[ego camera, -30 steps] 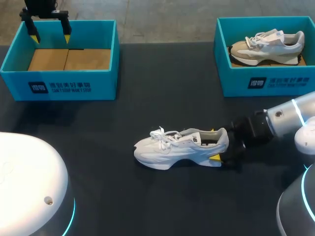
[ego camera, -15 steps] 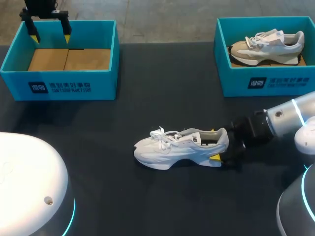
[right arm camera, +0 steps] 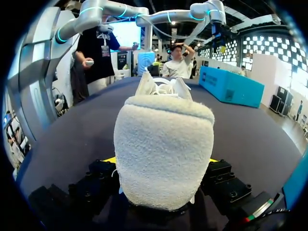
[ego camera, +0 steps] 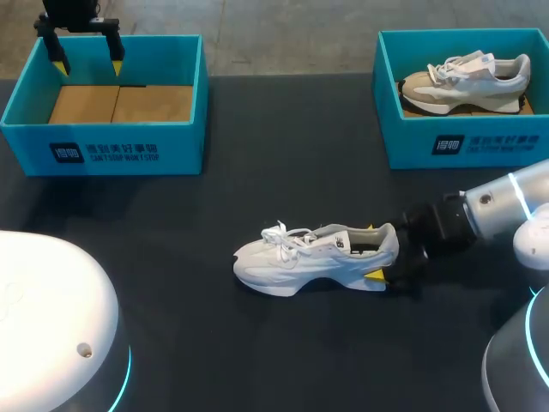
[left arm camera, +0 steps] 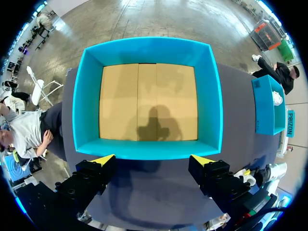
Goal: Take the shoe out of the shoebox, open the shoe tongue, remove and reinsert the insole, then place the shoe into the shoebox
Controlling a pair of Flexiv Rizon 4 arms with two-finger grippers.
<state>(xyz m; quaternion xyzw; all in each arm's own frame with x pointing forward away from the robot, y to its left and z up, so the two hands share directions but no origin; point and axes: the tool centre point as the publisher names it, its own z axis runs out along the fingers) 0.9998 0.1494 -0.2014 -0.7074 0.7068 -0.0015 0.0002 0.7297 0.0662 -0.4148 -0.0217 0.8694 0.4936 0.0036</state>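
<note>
Dark bench [ego camera: 283, 129]. White shoe [ego camera: 317, 257] lies on it a little right of middle, sole down, upright, toe toward my left, heel toward my right. Laces sit loose in a bunch over the forefoot. The collar is open upward, with the dark inside showing.

Right arm comes in low from the right edge. Right pincer [ego camera: 376, 252] is at the shoe's heel, one yellow tip against the far side of the heel and the other against the near side by the sole. In the right wrist view the fuzzy heel [right arm camera: 163, 149] fills the whole gap between the fingers, and only slivers of yellow show on each flank. The pincer is clamped on the heel from two sides.

Left pincer [ego camera: 87, 62] hangs at the far left of the bench, over the back wall of the left shoebox [ego camera: 103, 150]. Its fingers are spread wide and hold nothing. In the left wrist view the teal box [left arm camera: 144, 45] lies ahead of the fingers, its brown cardboard floor in plain sight with the pincer's shadow across it. Both yellow tips stand just outside one box wall.

Right shoebox [ego camera: 463, 142], teal like the first, sits at the far right, well apart from the white shoe. A second shoe [ego camera: 467, 81], beige and white, lies inside it with its toe toward my left.
</note>
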